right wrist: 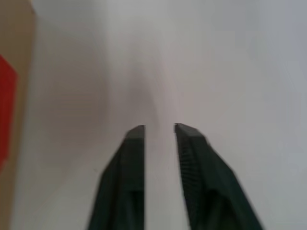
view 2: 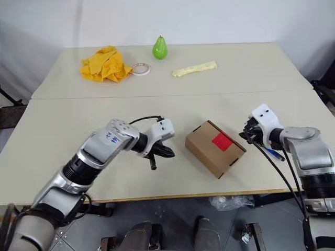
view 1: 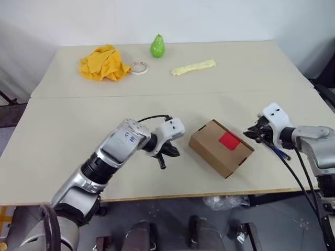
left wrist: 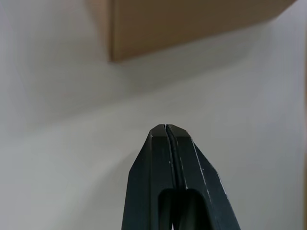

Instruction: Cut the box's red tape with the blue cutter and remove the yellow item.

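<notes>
Flanking box (view 1: 209, 145), likely readying to cut: pressing left gripper (view 1: 162, 164) together at nine o'clock, holding right gripper (view 1: 250, 134) slightly parted, empty, at three, near cutter (view 1: 278, 152).

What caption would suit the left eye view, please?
Two grippers, left and right, flank a taped cardboard box on the table.

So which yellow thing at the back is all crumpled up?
The orange-yellow rumpled cloth, at the far left beside the small white tape ring. The other one, the long pale yellow strip, lies stretched out flat.
</notes>
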`<state>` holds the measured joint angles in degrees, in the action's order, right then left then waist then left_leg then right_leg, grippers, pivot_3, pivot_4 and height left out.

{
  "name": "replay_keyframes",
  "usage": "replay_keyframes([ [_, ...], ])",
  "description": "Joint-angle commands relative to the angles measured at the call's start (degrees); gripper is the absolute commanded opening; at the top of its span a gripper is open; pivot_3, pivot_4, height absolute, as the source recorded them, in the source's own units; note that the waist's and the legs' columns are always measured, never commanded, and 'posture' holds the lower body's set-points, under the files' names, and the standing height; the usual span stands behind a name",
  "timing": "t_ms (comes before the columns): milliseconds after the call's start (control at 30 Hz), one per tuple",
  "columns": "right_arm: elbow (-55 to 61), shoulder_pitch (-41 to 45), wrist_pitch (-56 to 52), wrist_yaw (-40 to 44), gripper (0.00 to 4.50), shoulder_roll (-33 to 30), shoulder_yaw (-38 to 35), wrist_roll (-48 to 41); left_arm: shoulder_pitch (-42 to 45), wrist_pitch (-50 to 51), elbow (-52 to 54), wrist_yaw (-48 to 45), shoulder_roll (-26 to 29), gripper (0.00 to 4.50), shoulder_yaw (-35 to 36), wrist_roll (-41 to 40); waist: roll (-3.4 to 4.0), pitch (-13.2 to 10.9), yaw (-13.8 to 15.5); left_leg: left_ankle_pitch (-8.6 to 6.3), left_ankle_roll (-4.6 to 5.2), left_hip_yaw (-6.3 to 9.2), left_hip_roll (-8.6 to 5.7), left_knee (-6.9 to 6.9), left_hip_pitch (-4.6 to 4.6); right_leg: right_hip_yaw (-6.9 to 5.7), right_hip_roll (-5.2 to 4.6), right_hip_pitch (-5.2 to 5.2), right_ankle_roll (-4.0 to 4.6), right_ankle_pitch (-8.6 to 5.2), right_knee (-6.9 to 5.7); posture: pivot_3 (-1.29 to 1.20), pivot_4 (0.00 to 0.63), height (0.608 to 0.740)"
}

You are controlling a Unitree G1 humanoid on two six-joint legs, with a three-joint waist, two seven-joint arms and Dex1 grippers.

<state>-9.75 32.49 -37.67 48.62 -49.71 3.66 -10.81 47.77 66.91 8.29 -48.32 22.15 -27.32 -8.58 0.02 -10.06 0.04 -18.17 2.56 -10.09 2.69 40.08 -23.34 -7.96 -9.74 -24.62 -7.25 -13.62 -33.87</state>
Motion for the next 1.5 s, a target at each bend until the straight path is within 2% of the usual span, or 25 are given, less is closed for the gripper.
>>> replay_keyframes([
  [33,2.64,-0.28,-1.03,1.46,0.03,0.13,1.15,0.52,-0.77,-1.14,1.85,4.54,-3.25,0.00,2.68,-0.40,0.00,0.00,-0.07,0.00,0.00,0.00,0.01,0.00,0.00,0.00,0.01,0.00,0.00,0.00,0.00,0.00,0.150,0.740],
  [133,11.29,-1.81,-7.78,3.07,0.03,0.31,1.25,-2.70,-0.54,-1.12,-0.59,9.50,-7.94,0.00,6.11,-0.43,0.00,0.00,-0.08,0.01,-0.01,0.00,0.02,0.00,0.00,0.00,0.02,-0.01,0.00,0.00,-0.02,0.00,0.150,0.740],
  [233,17.42,-3.20,-11.41,2.90,0.03,-0.02,0.92,-3.95,0.11,-2.53,-2.91,12.44,-9.67,0.00,7.30,0.38,0.00,0.00,-0.10,0.01,-0.01,0.01,0.03,0.00,0.02,0.01,0.02,-0.01,0.00,0.00,-0.03,0.00,0.150,0.740],
  [433,24.40,-3.13,-18.33,-1.82,0.03,3.57,-0.46,-6.07,2.45,-7.22,-8.06,14.45,-9.83,0.00,6.87,1.59,0.00,0.00,-0.14,0.00,-0.03,0.01,0.06,0.00,0.03,0.01,0.03,-0.04,0.01,0.00,-0.05,0.00,0.150,0.740],
  [700,24.98,-3.88,-19.15,-7.31,0.03,6.74,-0.75,-4.95,4.76,-9.53,-11.55,13.85,-9.48,0.00,6.48,1.93,0.00,0.00,-0.04,-0.03,-0.04,0.01,0.04,-0.03,-0.02,-0.01,0.03,-0.06,0.01,0.00,0.00,0.00,0.150,0.740],
  [767,25.09,-4.05,-19.36,-8.09,0.03,6.41,-0.74,-4.65,4.95,-9.56,-11.48,13.73,-9.09,0.00,6.00,2.12,0.00,0.00,-0.13,-0.03,-0.04,0.00,0.04,-0.03,-0.01,-0.01,0.03,-0.06,0.01,0.00,0.00,0.00,0.150,0.740],
  [867,27.66,-6.51,-18.11,-7.58,0.03,-0.29,-0.97,-1.93,6.21,-9.90,-11.93,12.49,-6.48,0.00,5.51,2.93,0.00,0.00,0.12,-0.03,-0.04,0.00,0.03,-0.05,-0.02,-0.01,0.03,-0.08,0.01,0.00,0.00,0.00,0.150,0.740],
  [967,29.69,-7.76,-19.48,-8.87,0.03,-3.11,-4.73,-2.11,7.52,-11.14,-13.36,11.94,-4.55,0.00,6.76,3.00,0.00,0.00,-0.07,-0.03,-0.03,-0.01,0.02,-0.04,-0.08,-0.01,0.03,-0.13,0.01,0.00,0.03,0.00,0.150,0.740],
  [1100,34.51,-7.14,-30.12,-8.91,0.87,-4.72,-12.03,-6.72,9.94,-15.16,-16.65,10.57,-3.18,0.00,10.77,1.45,0.00,0.00,-0.14,-0.03,-0.04,-0.02,0.07,-0.04,-0.07,0.00,0.05,-0.16,0.01,0.00,-0.02,0.00,0.150,0.740],
  [1233,38.58,-3.11,-39.41,-12.25,2.22,-0.66,-17.98,-9.87,11.53,-17.01,-16.18,5.80,-5.58,0.00,14.98,-4.21,0.00,0.00,-0.12,-0.03,-0.04,-0.02,0.09,-0.04,-0.08,0.02,0.06,-0.18,0.03,-0.01,-0.02,0.00,0.150,0.740],
  [1333,42.40,0.11,-47.28,-14.71,3.25,4.83,-20.04,-12.22,11.31,-16.85,-14.91,1.80,-5.83,0.00,11.33,-4.67,0.00,0.00,-0.12,-0.03,-0.05,-0.02,0.08,-0.04,-0.07,0.01,0.06,-0.17,0.03,-0.01,-0.02,0.00,0.150,0.740],
  [1433,44.60,-0.72,-51.33,-17.60,4.28,7.48,-19.09,-11.90,11.10,-16.56,-14.19,-1.58,-5.40,0.00,8.26,-4.77,0.00,0.00,0.09,-0.04,-0.06,-0.01,0.07,-0.05,-0.12,-0.01,0.07,-0.21,0.04,-0.01,-0.01,0.00,0.150,0.740],
  [1467,45.06,-1.59,-52.00,-18.50,4.48,8.07,-18.59,-11.67,11.14,-16.55,-13.94,-2.78,-4.93,0.00,6.98,-4.62,0.00,0.00,0.10,-0.04,-0.05,-0.01,0.05,-0.05,-0.17,-0.01,0.07,-0.23,0.04,-0.01,0.00,0.00,0.150,0.740],
  [1500,45.38,-2.13,-52.47,-19.17,4.48,8.45,-18.30,-11.60,11.19,-16.59,-13.77,-3.58,-4.58,0.00,6.13,-4.49,0.00,0.00,0.08,-0.05,-0.04,-0.01,0.03,-0.04,-0.23,0.01,0.06,-0.31,0.04,-0.01,-0.01,0.00,0.150,0.740],
])
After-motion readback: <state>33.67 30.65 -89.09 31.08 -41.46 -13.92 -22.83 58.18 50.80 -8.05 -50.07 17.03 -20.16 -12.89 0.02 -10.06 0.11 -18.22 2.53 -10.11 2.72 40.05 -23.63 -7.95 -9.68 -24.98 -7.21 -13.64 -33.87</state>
